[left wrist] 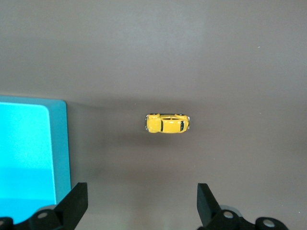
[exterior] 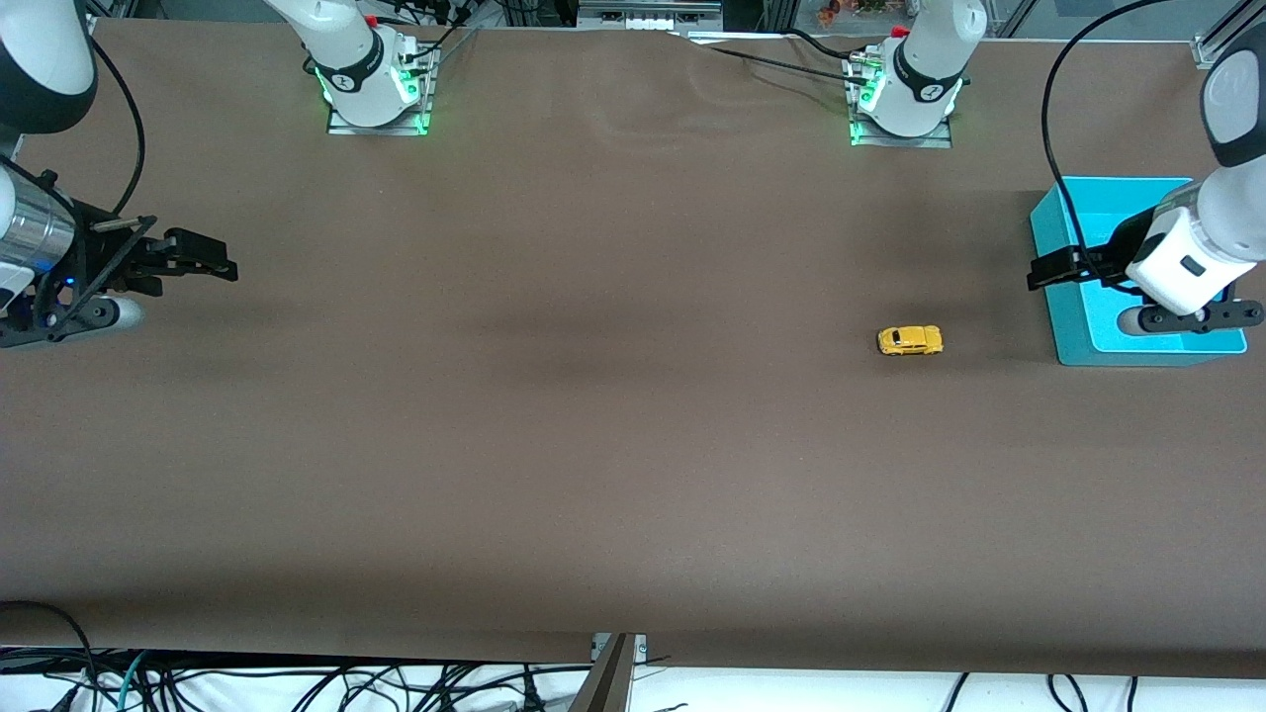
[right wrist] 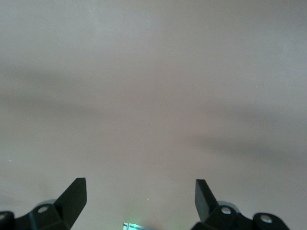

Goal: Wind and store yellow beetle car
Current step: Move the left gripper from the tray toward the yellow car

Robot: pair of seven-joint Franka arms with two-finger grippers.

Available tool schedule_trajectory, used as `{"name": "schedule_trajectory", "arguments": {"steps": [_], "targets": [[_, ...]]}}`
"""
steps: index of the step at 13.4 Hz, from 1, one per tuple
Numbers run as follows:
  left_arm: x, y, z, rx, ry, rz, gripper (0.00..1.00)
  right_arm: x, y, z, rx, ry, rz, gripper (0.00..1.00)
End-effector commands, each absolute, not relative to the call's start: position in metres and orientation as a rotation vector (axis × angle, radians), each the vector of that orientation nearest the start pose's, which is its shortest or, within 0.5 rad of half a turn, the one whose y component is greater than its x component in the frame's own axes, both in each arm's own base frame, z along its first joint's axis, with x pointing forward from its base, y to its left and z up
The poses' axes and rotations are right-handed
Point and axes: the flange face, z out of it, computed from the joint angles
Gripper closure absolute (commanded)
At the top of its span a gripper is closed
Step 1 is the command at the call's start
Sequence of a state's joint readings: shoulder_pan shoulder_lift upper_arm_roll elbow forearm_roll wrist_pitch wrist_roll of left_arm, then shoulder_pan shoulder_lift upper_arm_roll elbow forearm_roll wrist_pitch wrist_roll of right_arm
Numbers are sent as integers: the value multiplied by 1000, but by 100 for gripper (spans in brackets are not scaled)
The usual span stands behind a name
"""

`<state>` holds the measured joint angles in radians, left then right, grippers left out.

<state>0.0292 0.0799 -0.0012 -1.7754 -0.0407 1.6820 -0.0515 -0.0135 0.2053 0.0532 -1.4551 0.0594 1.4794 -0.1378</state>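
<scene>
While both arms move, the yellow beetle car sits untouched.

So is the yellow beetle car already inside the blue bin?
No, the yellow beetle car sits on the bare brown table beside the blue bin, apart from it.

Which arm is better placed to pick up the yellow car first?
Left. The left gripper hangs open over the teal bin, beside the yellow beetle car; the right gripper is at the table's right-arm end.

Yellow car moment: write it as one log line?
yellow beetle car: on table, untouched | blue bin: beside | left gripper: open | right gripper: open, moving
</scene>
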Motion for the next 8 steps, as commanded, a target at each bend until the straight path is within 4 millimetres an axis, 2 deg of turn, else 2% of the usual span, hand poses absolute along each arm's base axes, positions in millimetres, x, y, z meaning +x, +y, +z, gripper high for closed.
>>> {"name": "schedule_trajectory", "arguments": {"steps": [1, 3, 4, 5, 6, 8], "targets": [[573, -4, 463, -3147, -87, 250, 0, 599, 37, 562, -3114, -305, 286, 0], [568, -9, 426, -3151, -71, 190, 0, 596, 41, 568, -3141, -325, 298, 0], [564, -15, 410, -3152, -54, 173, 0, 594, 39, 581, -3160, -320, 262, 0], [560, -17, 396, -3152, -48, 161, 0, 593, 38, 585, -3180, -323, 244, 0], [555, -17, 377, -3153, -42, 146, 0, 593, 37, 587, -3179, -325, 234, 0], [536, -15, 332, -3155, -27, 81, 0, 584, 32, 608, -3186, -317, 176, 0]]}}
